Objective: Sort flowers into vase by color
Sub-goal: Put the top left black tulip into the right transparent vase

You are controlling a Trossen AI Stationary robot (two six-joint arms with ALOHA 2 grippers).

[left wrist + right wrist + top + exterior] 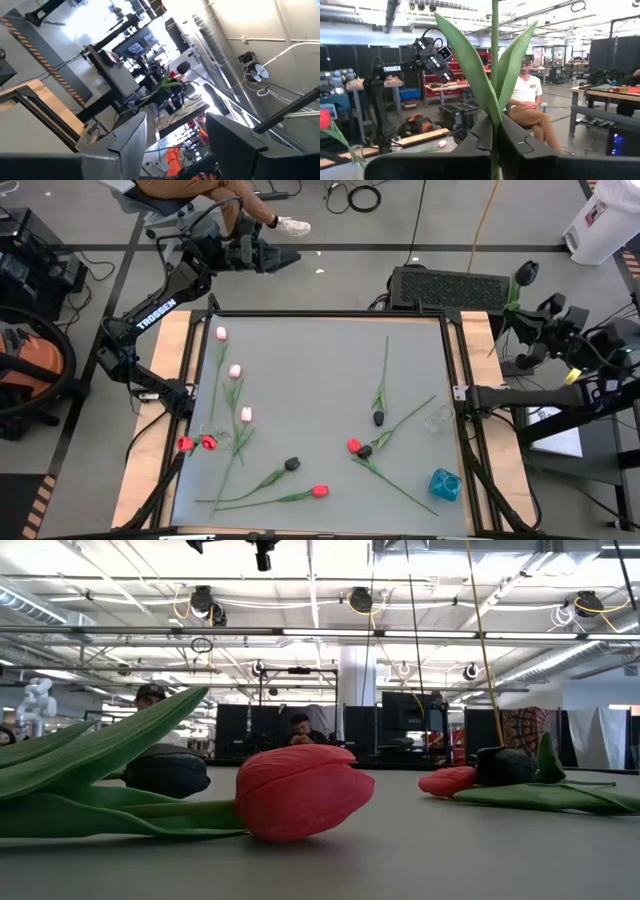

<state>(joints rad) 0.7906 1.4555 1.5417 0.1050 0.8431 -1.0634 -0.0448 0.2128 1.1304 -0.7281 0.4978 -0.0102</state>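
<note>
Sorting barely begun: right gripper (495, 150) clamped on black tulip (526, 272) stem, raised off table's right edge. Left gripper (175, 135) half open, empty, raised behind table. Two red tulips in clear vase, other flowers (235, 371) loose on table (320, 360); blue vase (445, 484) tipped, empty.

Tulips (290, 465) scattered on table (320, 350); right end effector (520, 300) clamps black tulip (526, 272) off table's right edge
</note>
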